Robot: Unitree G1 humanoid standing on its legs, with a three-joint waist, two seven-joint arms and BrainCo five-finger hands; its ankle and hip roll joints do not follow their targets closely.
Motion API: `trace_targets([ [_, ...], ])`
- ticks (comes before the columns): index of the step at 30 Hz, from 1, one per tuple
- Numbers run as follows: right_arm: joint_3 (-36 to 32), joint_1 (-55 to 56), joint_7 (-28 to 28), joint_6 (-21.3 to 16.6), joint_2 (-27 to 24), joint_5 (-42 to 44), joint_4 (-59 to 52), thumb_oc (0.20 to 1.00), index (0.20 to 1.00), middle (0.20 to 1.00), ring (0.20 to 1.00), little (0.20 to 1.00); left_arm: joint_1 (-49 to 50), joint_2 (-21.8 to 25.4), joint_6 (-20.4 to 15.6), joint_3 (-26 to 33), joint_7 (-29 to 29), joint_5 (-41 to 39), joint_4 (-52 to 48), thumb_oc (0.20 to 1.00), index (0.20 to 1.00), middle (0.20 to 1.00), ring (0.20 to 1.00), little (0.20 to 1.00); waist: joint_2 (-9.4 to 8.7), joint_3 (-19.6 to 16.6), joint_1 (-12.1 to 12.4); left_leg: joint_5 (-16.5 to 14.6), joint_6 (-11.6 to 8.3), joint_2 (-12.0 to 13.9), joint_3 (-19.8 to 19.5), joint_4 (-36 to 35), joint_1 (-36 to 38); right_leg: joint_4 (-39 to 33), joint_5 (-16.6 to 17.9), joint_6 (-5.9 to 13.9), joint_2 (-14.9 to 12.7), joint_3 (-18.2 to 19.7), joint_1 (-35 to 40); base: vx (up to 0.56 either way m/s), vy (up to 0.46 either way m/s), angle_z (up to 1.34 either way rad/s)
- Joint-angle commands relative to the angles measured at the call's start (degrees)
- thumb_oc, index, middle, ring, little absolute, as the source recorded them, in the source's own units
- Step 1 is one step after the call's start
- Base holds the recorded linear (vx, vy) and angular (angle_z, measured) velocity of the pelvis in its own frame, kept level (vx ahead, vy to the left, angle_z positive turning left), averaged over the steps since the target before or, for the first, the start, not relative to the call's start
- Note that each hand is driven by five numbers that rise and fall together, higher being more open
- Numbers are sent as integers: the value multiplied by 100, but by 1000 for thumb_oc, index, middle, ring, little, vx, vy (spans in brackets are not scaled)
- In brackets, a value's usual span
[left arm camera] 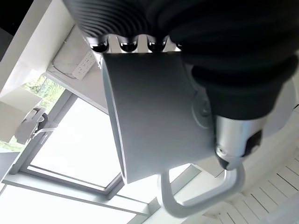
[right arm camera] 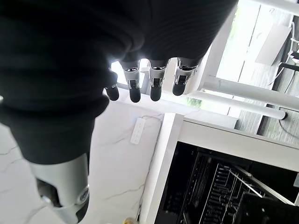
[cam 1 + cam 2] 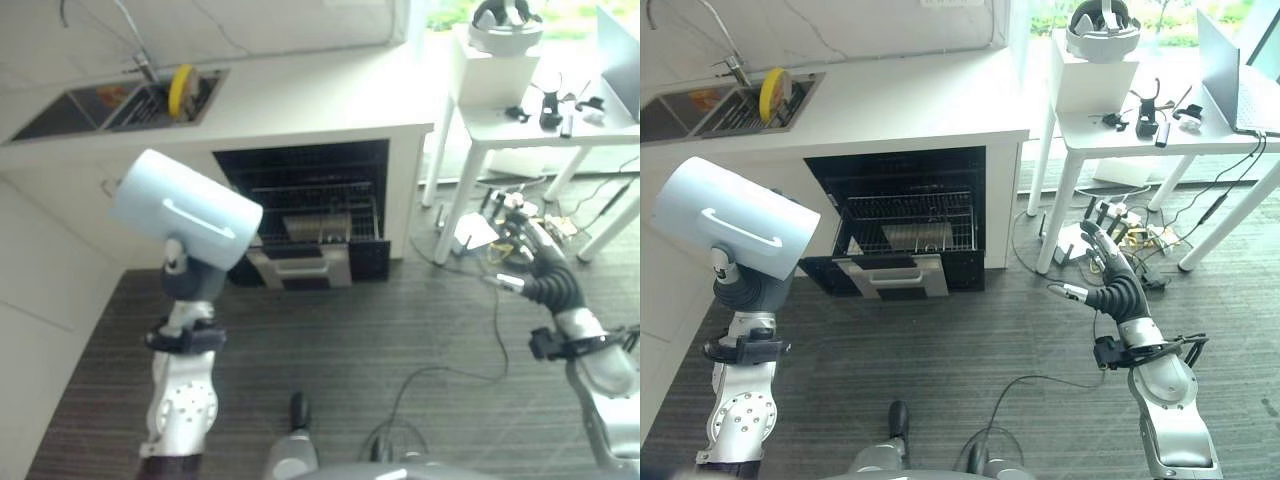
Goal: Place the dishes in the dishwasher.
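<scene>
My left hand (image 1: pixel 233 60) grips a smooth pale-blue cylindrical mug (image 3: pixel 186 208), fingers and thumb wrapped around its wall, loop handle outward. My right hand (image 3: pixel 1112 280) hangs spread, holding nothing.

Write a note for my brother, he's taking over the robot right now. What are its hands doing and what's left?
Left robot hand: shut on a pale blue mug, held up, clear of the counter.
Right robot hand: open, holding nothing, out near the white side table.
Dishwasher: drawer open, wire rack pulled out. I can't tell if any dishes are in it.
A yellow plate stands in the sink.
Left: put the mug in the rack, then fetch the plate.
</scene>
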Motion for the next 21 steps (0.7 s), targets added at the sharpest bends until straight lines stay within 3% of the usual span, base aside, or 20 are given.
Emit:
trace_targets([
  [1,-244,-133,131,-356,-250,89,-553,1000,1000,1000,1000,1000,-96,260,-421,353,-47,-91,-513,200,200,200,200,200,12,-221,23,107,41,-43,202,75,572,-6,-181,706,-707,147,293,184,264,-53],
  [6,-234,-243,-99,-252,-71,11,-555,1000,1000,1000,1000,1000,-573,307,-183,337,86,57,-471,200,200,200,200,200,-236,-403,112,-183,254,-322,188,75,834,62,7,1044,-1157,-148,372,177,277,-8],
  [10,-118,-415,-164,-161,88,-112,-507,1000,1000,1000,1000,1000,-773,348,-1,326,186,155,-513,200,200,200,200,200,-342,-455,224,-297,510,-588,52,75,864,614,5,1125,-1341,-156,239,142,265,55],
  [11,-96,-423,-159,-148,115,-145,-506,1000,1000,1000,1000,1000,-784,347,16,327,209,160,-523,200,200,200,200,200,-359,-461,235,-314,549,-635,39,75,869,737,57,1122,-1364,-135,202,215,423,28],
  [13,-85,-380,-121,-113,179,-230,-498,1000,1000,1000,1000,1000,-758,367,107,343,209,166,-539,200,200,200,200,200,-380,-450,217,-378,731,-805,-91,75,931,1666,301,1097,-1310,101,-199,191,384,10],
  [16,-57,-337,-66,-157,202,-210,-487,1000,1000,1000,1000,1000,-682,342,137,323,223,291,-607,200,200,200,200,200,-313,-398,193,-427,808,-841,-127,75,1011,2449,286,1016,-1149,111,-647,100,196,11],
  [19,-3,-359,115,-122,149,-19,-363,1000,1000,1000,1000,1000,-814,412,11,242,417,439,-538,200,200,200,200,200,-351,-346,145,-514,755,-835,-1,75,1102,1759,213,968,-1189,-178,-701,107,20,-14],
  [21,-54,-363,46,-126,109,178,-281,1000,1000,1000,1000,1000,-868,450,-112,136,461,637,-468,200,200,200,200,200,-382,-281,41,-639,737,-837,-62,75,1205,1174,386,1000,-1247,-87,-824,131,-107,-14],
])
